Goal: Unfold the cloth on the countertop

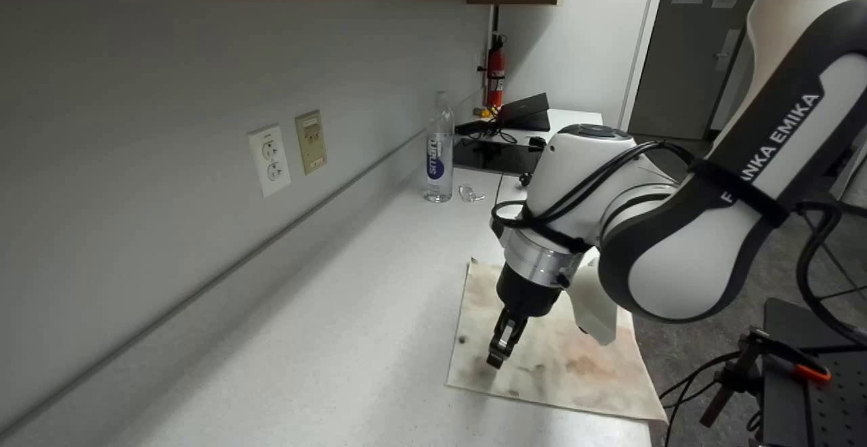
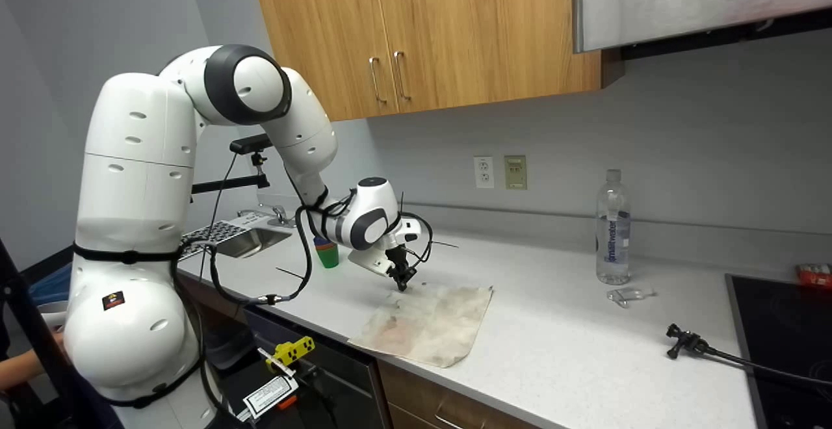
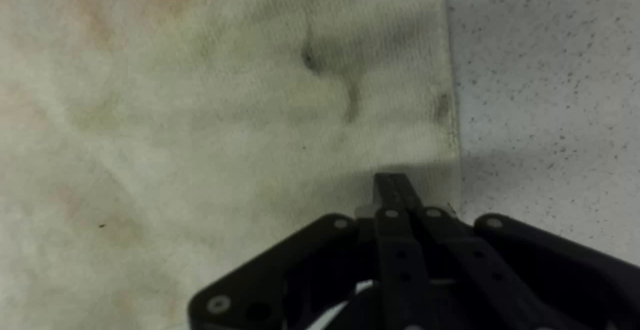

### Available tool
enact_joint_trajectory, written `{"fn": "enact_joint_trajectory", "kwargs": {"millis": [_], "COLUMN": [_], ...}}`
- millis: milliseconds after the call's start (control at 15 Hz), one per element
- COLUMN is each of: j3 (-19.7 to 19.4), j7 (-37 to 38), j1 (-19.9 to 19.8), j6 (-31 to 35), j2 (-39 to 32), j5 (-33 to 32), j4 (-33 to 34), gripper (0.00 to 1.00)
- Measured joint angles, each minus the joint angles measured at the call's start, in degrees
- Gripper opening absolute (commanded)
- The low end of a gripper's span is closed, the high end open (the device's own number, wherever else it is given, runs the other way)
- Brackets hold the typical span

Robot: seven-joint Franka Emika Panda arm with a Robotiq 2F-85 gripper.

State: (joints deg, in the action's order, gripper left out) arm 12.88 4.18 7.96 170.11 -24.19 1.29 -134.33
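The cloth point(image 1: 569, 369) is beige with brownish and dark stains. It lies spread out, squarish and nearly flat, on the white countertop point(image 1: 305, 352); both also show in an exterior view, the cloth point(image 2: 435, 325) and the countertop point(image 2: 552, 351). One cloth corner reaches the counter's front edge. My gripper point(image 1: 496, 360) points down over the cloth near its border, also in an exterior view point(image 2: 402, 285). In the wrist view the fingertips point(image 3: 393, 176) are together, with no fabric visible between them, beside the straight edge of the cloth point(image 3: 225, 95). I cannot tell whether the tips touch it.
A water bottle point(image 2: 613, 234) stands near the wall, with a small clear plastic piece point(image 2: 630, 296) beside it. A black cable mount point(image 2: 689, 341) lies by the cooktop point(image 2: 793, 325). Green cups point(image 2: 328, 257) and a sink point(image 2: 252, 242) are behind the arm. Cabinets point(image 2: 481, 32) hang above.
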Motion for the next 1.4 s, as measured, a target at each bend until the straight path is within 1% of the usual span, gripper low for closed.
{"fn": "enact_joint_trajectory", "kwargs": {"millis": [267, 600, 1067, 1267, 1400], "j3": [0.0, 0.0, -0.3, -0.3, -0.1], "j7": [0.0, 0.0, 0.1, 0.1, 0.0], "j1": [0.4, 0.6, 1.1, 1.3, 1.4], "j6": [0.0, -0.3, -0.6, -2.0, -4.0], "j2": [-2.9, -4.8, -9.0, -9.4, -9.3], "j5": [0.0, 0.0, 0.0, 0.0, 0.0], "j4": [2.4, 5.5, 12.4, 13.5, 14.1], "gripper": [0.00, 0.00, 0.00, 0.00, 0.00]}}
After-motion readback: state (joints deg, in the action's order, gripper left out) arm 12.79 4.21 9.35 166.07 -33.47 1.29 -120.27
